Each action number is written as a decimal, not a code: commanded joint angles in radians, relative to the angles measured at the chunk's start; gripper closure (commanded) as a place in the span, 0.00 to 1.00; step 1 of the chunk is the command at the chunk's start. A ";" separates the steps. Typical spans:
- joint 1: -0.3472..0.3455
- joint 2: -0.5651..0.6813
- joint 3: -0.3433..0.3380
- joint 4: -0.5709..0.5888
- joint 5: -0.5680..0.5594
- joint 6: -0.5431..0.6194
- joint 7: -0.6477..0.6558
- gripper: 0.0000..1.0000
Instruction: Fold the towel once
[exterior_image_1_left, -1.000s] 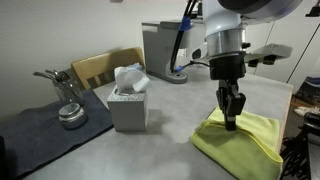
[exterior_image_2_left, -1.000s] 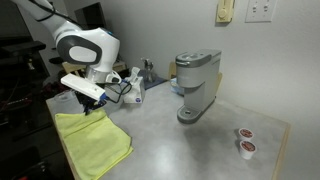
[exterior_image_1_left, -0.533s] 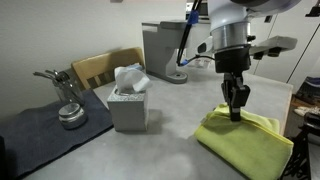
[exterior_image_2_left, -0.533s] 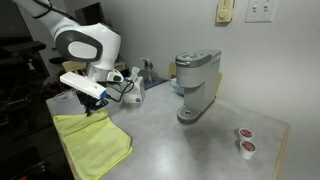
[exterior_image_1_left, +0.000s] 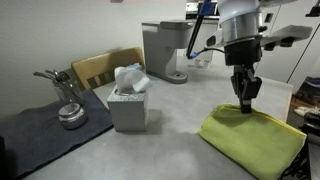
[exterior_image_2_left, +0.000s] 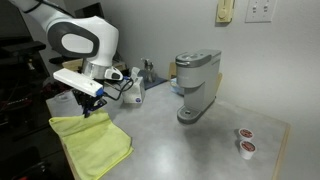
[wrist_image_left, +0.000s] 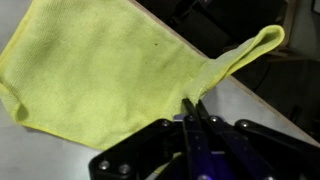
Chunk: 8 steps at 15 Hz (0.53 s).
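Observation:
The yellow-green towel (exterior_image_1_left: 255, 140) lies on the grey table near its edge; it also shows in an exterior view (exterior_image_2_left: 92, 147) and in the wrist view (wrist_image_left: 100, 70). My gripper (exterior_image_1_left: 245, 104) is shut on one edge of the towel and holds that edge lifted a little above the table, stretching the cloth toward the table's edge. In the wrist view the closed fingers (wrist_image_left: 192, 104) pinch a drawn-out corner of the towel. The gripper also shows in an exterior view (exterior_image_2_left: 87, 110).
A grey tissue box (exterior_image_1_left: 127, 103) stands mid-table. A grey coffee machine (exterior_image_2_left: 196, 85) stands behind. Two coffee pods (exterior_image_2_left: 243, 141) lie at the far corner. A dark mat with a metal-lidded jar (exterior_image_1_left: 65, 108) and a wooden chair (exterior_image_1_left: 105, 66) are nearby.
My gripper has moved away from the tissue box toward the table's edge, pulling the pinched towel edge with it, so the bunched towel has spread flatter.

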 joint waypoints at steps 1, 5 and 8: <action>0.010 -0.066 -0.030 -0.040 -0.040 -0.029 0.025 0.99; 0.006 -0.096 -0.056 -0.051 -0.069 -0.046 0.016 0.99; 0.001 -0.116 -0.078 -0.056 -0.095 -0.054 -0.002 0.99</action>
